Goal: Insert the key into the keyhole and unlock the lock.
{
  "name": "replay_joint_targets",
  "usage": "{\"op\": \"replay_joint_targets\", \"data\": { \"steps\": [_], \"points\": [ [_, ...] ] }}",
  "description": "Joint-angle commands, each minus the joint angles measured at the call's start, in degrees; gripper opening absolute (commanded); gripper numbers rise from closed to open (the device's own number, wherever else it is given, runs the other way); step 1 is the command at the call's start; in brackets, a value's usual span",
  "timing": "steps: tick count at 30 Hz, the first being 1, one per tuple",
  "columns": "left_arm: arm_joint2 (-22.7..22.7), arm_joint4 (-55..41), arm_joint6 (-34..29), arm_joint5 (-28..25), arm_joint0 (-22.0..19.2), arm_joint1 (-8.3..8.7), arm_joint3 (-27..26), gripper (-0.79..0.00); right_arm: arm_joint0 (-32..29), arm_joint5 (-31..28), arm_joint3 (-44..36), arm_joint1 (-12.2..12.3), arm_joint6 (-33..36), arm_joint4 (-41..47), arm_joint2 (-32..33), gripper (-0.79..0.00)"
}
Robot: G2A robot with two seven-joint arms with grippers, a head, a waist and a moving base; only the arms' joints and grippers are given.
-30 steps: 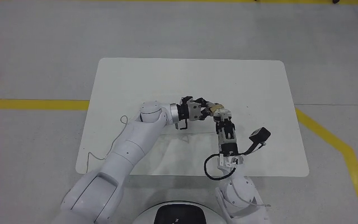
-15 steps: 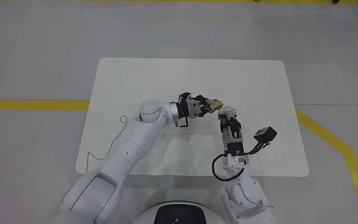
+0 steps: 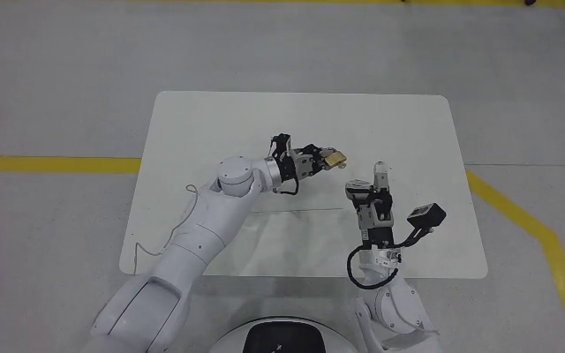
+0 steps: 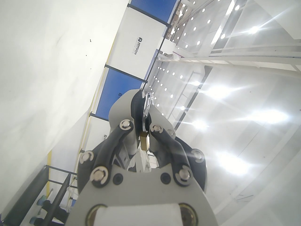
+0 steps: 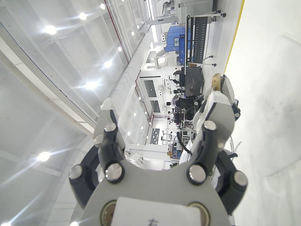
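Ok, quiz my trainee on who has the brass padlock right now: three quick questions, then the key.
1. Fill in: the right gripper has its jaws ____.
2. What grips the brass-coloured metal padlock? A) the right gripper B) the left gripper C) nothing, it lies loose on the white table
3. True or false: the right gripper touches the padlock.
Key: 1 open; 2 B; 3 false, a clear gap separates them in the top view.
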Motion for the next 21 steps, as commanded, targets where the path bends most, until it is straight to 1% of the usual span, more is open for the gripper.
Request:
{"op": "replay_joint_targets", "data": {
  "steps": [1,2,3,5,7,8,9,10,12,13,14,16,19,21],
  "points": [
    [-0.1,0.6,0.0,-0.4,0.0,0.12,-0.3,-0.785,0.0,0.0,0.0,0.0,0.0,0.0,0.0,0.0],
    [-0.2,0.7,-0.2,-0.5,0.0,0.17,-0.4,-0.785,-0.1,0.5,0.2,0.0,0.0,1.1,-0.1,0.0],
    [-0.2,0.7,-0.6,-0.5,0.0,0.22,-0.5,-0.785,0.0,1.9,0.1,-0.1,0.9,4.7,-0.4,0.0],
    [-0.4,0.0,-3.1,-0.8,0.0,0.32,-0.5,-0.785,-0.1,4.6,-1.3,-0.2,3.1,13.6,0.6,0.0],
    [-0.9,-0.6,-5.2,-1.5,-0.2,0.47,0.1,-0.785,-0.4,10.4,-2.8,-0.2,6.8,25.0,2.2,0.0],
    [-0.9,-0.2,-5.8,-2.3,-0.3,0.56,0.3,-0.785,-0.3,14.6,-3.1,-0.1,8.1,29.3,3.6,-0.12],
    [-0.9,0.0,-6.6,-3.0,-0.4,0.62,0.6,-0.785,0.1,18.4,-3.5,0.1,9.2,33.0,5.0,-0.345],
    [-1.0,0.0,-7.4,-3.8,-0.5,0.66,0.9,-0.785,0.5,21.3,-3.8,0.2,10.0,36.1,6.4,-0.434],
    [-1.2,-0.6,-9.6,-5.6,-0.5,0.73,1.4,-0.785,1.3,26.0,-4.3,0.4,11.0,40.0,8.4,-0.493],
    [-1.3,-0.7,-10.4,-6.0,-0.6,0.78,1.9,-0.785,1.6,27.2,-4.5,0.5,11.1,41.0,9.2,-0.508],
    [-1.4,-0.4,-10.5,-6.4,-0.9,0.86,2.4,-0.785,1.8,28.0,-4.6,0.5,11.1,41.8,9.6,-0.526],
    [-1.5,-0.5,-11.0,-7.0,-1.1,0.91,3.0,-0.785,2.2,28.9,-4.8,0.6,10.8,42.5,10.0,-0.526],
    [-1.6,-0.4,-11.7,-7.6,-1.2,1.0,3.5,-0.785,2.7,29.7,-4.6,0.7,10.0,43.3,9.6,-0.56],
    [-1.6,-0.3,-12.3,-7.8,-1.2,1.08,3.4,-0.785,3.2,30.7,-4.1,0.7,9.2,43.0,9.1,-0.61]
  ]
}}
